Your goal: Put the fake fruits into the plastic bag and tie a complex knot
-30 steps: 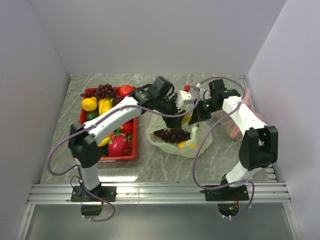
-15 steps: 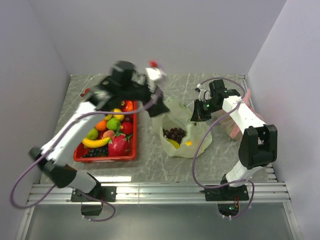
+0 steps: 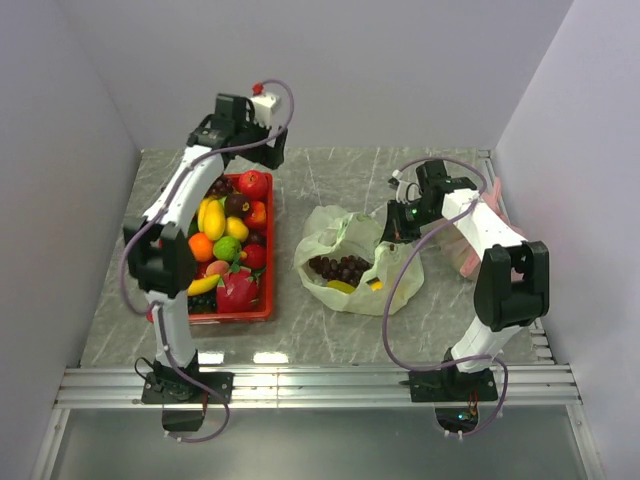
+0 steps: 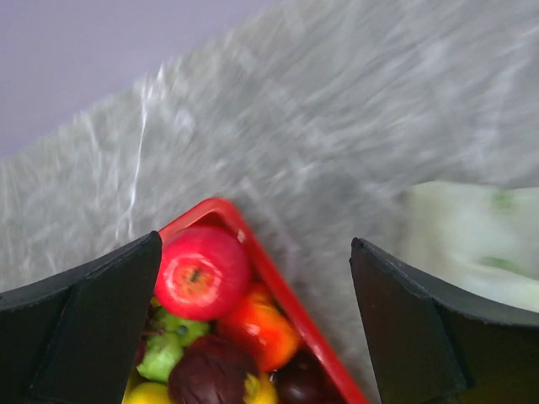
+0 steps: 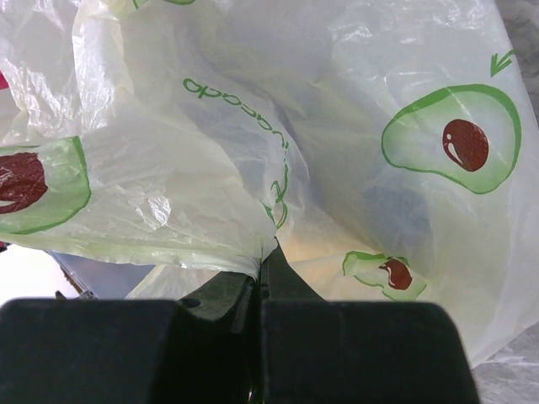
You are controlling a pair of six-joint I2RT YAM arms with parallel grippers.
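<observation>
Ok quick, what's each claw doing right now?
Left claw: open, holding nothing.
Right claw: closed on the plastic bag.

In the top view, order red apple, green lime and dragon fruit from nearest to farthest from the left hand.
1. Red apple, tray's far corner, by the left hand.
2. Green lime, tray's middle.
3. Dragon fruit, tray's near end.

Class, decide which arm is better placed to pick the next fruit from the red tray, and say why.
Left. The left arm has its jaws open above the apple in the tray; the right arm has its jaws shut on the edge of the bag.
</observation>
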